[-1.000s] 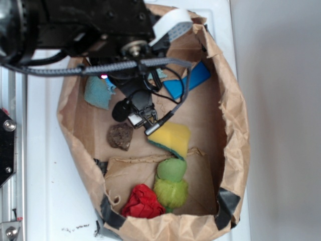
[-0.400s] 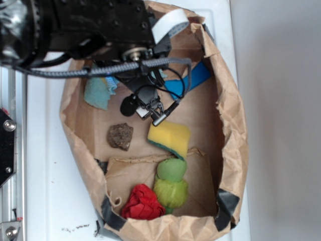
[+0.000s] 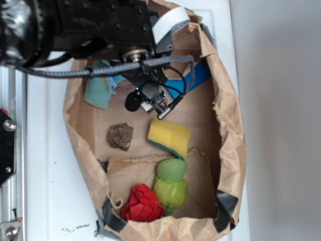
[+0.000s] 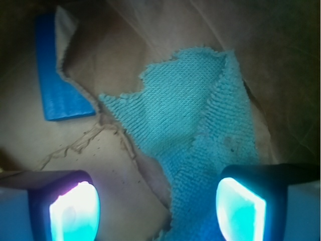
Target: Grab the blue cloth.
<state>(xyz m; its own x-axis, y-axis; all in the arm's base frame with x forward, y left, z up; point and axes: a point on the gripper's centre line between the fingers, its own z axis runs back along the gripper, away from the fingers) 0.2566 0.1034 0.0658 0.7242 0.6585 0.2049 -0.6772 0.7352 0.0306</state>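
The blue cloth (image 3: 98,92) is a pale teal terry rag lying at the back left of the brown paper bag (image 3: 233,125), with its upper part hidden under the black arm. In the wrist view the blue cloth (image 4: 200,115) spreads over the middle and right, frayed at its edges, and its lower strip runs beside the right finger. My gripper (image 3: 152,103) hangs over the bag floor to the right of the cloth. In the wrist view the gripper (image 4: 158,211) is open, with bare cardboard and the cloth's edge between its fingers.
A bright blue rigid block (image 3: 193,79) lies at the back right, also seen as the blue block (image 4: 55,85). A yellow sponge (image 3: 169,136), a brown rock (image 3: 120,136), two green balls (image 3: 172,170) and a red crumpled thing (image 3: 143,203) lie nearer the front. Bag walls ring everything.
The gripper has moved back, away from the yellow sponge and toward the bag's far end, where the cloth and the blue block lie. The bag's walls have shifted a little, but nothing inside it has.
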